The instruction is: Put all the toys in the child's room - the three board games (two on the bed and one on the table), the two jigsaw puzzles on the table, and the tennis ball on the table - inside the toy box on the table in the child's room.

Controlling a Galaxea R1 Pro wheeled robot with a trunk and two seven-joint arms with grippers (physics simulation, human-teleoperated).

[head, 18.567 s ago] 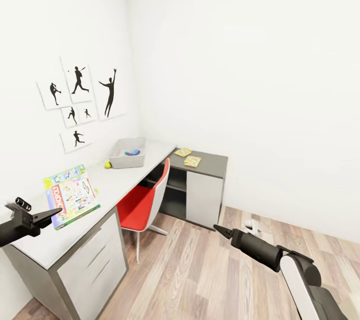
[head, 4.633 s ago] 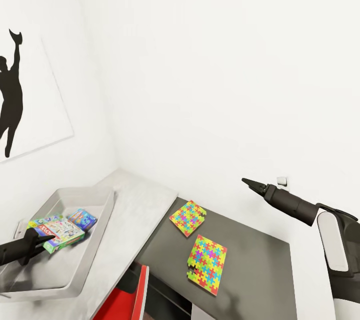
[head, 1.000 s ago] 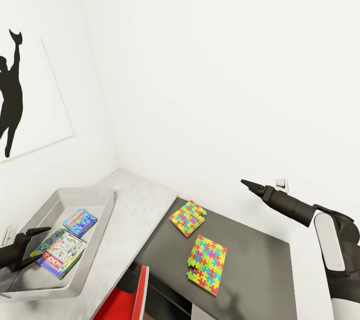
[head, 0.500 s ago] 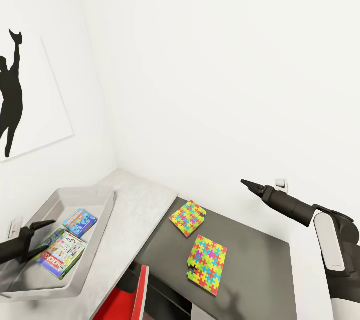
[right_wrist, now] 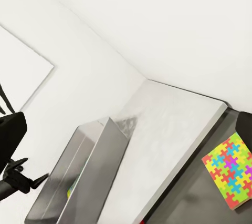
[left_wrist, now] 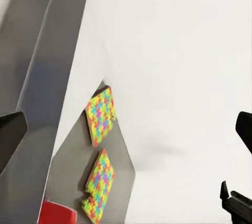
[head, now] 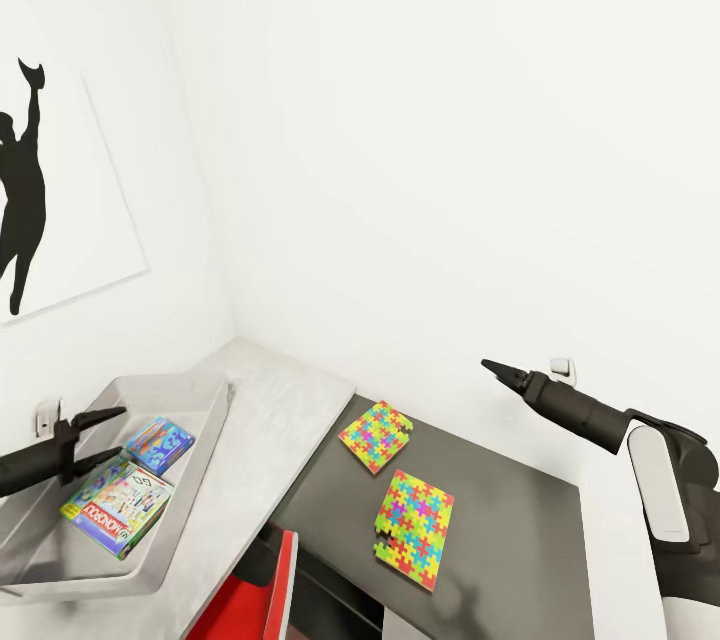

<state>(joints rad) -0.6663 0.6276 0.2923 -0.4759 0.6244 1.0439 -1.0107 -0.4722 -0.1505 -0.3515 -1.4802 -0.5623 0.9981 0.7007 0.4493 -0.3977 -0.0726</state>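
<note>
- Three board games lie flat in the toy box (head: 215, 415): the white one with red lettering (head: 118, 508) at about 8 o'clock in the head view, a green one partly under it, the blue one (head: 160, 443) just beyond it.
- My left jaws (head: 112, 432) hang parted over the box, holding nothing.
- Left to do, by my reckoning: both jigsaw puzzles, the far one (head: 376, 435) and the near one (head: 414, 527), on the dark tabletop (head: 500, 510) near 6 o'clock.
- My right jaws (head: 493, 369) are wide open and empty, above and beyond the puzzles.
- A red chair (head: 262, 602) sits under the tabletop edge; nothing blocks the puzzles.
- A silhouette picture (head: 40, 190) hangs at 9 o'clock.
</note>
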